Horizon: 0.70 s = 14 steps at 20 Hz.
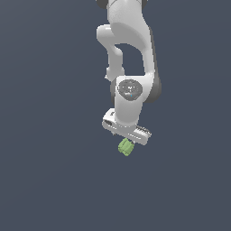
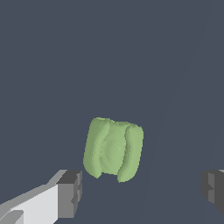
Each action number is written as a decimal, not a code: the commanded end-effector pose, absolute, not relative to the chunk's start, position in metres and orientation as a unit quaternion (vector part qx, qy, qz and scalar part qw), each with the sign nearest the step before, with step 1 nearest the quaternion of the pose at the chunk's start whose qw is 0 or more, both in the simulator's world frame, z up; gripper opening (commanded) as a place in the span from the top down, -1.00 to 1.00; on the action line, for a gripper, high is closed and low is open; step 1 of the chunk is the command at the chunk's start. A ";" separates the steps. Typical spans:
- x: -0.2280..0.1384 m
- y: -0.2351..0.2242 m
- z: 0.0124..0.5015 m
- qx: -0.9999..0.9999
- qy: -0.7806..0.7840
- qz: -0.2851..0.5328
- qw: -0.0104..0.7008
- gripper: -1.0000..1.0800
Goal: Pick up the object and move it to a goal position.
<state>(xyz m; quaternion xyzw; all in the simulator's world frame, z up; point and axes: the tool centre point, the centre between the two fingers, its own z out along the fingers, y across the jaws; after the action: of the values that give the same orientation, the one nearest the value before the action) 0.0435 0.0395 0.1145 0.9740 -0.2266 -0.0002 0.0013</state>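
Observation:
The object (image 2: 113,148) is a small light-green, ridged, barrel-shaped chunk lying on the dark floor. In the exterior view the object (image 1: 125,147) shows just below the white gripper (image 1: 127,140), which points down over it. In the wrist view the gripper (image 2: 140,190) is open, its two grey fingertips (image 2: 70,192) spread wide apart. The object lies ahead of the tips and between their lines, nearer one finger, with a small gap to it. Nothing is held.
The floor (image 1: 45,180) is plain dark grey-blue all round. The white arm (image 1: 131,54) rises above the gripper in the exterior view. No other objects or goal marker show.

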 end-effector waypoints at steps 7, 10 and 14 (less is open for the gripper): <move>0.052 0.051 0.096 0.956 -0.295 0.000 0.000 -0.92; 0.054 0.053 0.093 0.952 -0.307 0.000 0.000 -0.92; 0.055 0.054 0.091 0.949 -0.314 0.000 0.000 -0.92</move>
<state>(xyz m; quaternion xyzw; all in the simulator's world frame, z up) 0.0542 0.0540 0.0913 0.9503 -0.3112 -0.0002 0.0001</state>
